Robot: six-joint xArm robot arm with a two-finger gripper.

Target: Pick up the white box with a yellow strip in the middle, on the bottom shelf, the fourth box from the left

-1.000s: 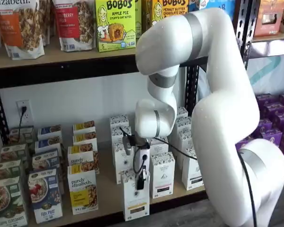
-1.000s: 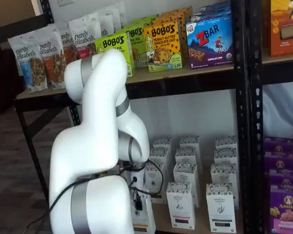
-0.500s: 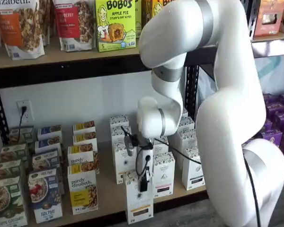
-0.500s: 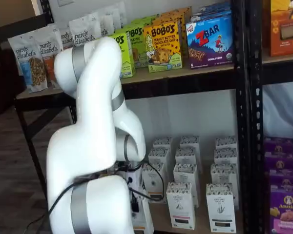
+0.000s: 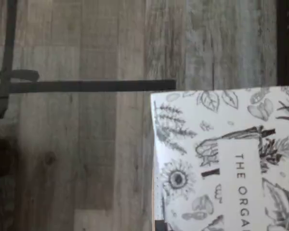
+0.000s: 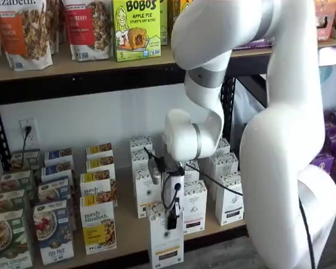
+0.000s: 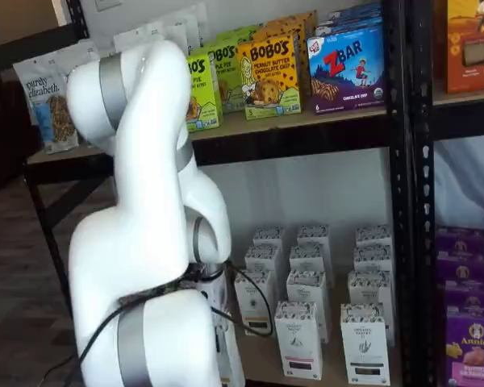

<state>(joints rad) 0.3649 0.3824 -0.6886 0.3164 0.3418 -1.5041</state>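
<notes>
While our gripper hangs low in the middle of a shelf view, its black fingers are clamped tight on the white box, which hangs just in front of the bottom shelf, ahead of the row of like cartons. Through the wrist view we see the box's patterned top over wood-grain flooring.

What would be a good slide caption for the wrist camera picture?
Looking down from the wrist: the white box, its top covered in botanical line drawings, hangs over the wood-grain floor.
</notes>
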